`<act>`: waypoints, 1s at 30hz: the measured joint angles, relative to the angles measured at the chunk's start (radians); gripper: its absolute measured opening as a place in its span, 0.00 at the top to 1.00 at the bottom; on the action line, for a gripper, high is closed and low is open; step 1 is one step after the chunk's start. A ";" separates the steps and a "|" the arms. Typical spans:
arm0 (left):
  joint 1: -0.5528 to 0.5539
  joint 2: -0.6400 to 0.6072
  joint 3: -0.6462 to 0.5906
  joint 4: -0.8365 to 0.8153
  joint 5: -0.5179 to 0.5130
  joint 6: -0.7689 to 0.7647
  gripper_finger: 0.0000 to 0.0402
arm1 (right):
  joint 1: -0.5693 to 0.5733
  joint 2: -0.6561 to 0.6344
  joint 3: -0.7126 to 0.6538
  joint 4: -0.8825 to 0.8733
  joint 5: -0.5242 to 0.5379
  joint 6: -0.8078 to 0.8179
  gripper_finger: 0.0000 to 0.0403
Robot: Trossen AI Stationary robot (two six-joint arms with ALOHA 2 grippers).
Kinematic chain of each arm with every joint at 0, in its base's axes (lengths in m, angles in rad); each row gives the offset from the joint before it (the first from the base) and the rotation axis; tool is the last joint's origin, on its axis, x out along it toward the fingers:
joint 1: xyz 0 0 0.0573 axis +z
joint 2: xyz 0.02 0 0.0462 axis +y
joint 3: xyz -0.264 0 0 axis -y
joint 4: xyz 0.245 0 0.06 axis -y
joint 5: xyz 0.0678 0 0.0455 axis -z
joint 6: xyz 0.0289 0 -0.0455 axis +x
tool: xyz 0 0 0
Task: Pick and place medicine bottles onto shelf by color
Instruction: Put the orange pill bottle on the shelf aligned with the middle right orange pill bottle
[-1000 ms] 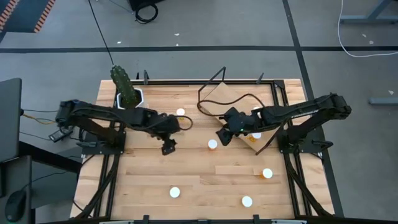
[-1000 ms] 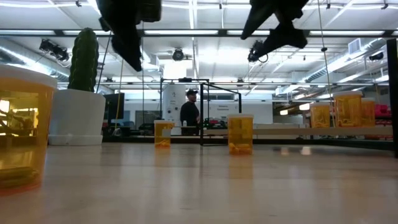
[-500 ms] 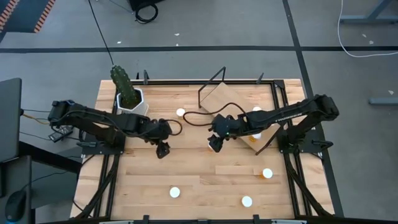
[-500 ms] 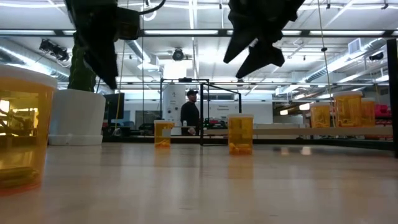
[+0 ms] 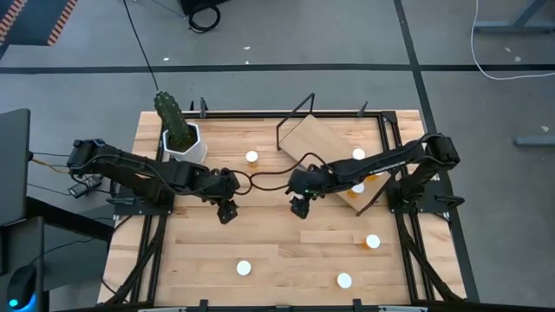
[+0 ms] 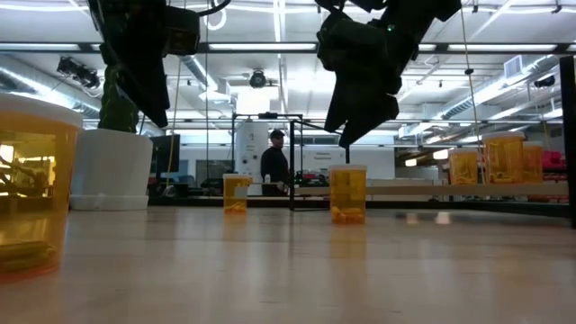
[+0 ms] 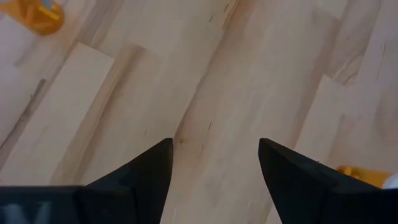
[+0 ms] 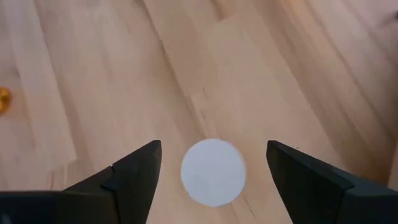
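- Right gripper [image 5: 299, 208] hangs over the middle of the table [image 5: 260, 251], fingers spread wide with nothing between them.
- Straight below it in the right wrist view sits a white-capped bottle [image 8: 213, 172], cap framed in the gap between the two dark fingers [image 8: 134, 177], touching neither.
- From the low view that same bottle [image 6: 348, 193] stands upright on the wood, and the right gripper [image 6: 346, 135] is above it, clear of the cap.
- Left gripper [image 5: 227, 211] is at about nine o'clock of the right one, near it, also above the tabletop.
- Its fingers [image 7: 140, 180] stand apart over bare planks in the left wrist view, gripping nothing.
- The shelf [image 5: 316, 139] lies tilted at roughly one o'clock from the right gripper, near the table's far edge.
- Three bottles sit at the shelf's right end; another [image 5: 251, 157] stands on the table at eleven o'clock of the right gripper.
- Three more on the near half: one [image 5: 373, 242] at four o'clock, one [image 5: 344, 280] at five o'clock, one [image 5: 244, 268] at seven o'clock, well apart from each other.
- A cactus in a white pot [image 5: 179, 132] occupies the far-left corner, at ten o'clock.
- Beyond the table, a person [image 6: 273, 166] stands in the room.
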 joint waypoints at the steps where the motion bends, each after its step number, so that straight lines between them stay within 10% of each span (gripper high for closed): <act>1: 0.000 0.000 0.000 0.002 0.000 -0.015 0.40 | 0.001 0.001 0.000 -0.004 -0.009 -0.001 0.25; 30: 0.001 0.000 0.000 0.018 -0.022 -0.095 0.42 | 0.041 0.024 -0.085 0.099 0.054 0.039 0.09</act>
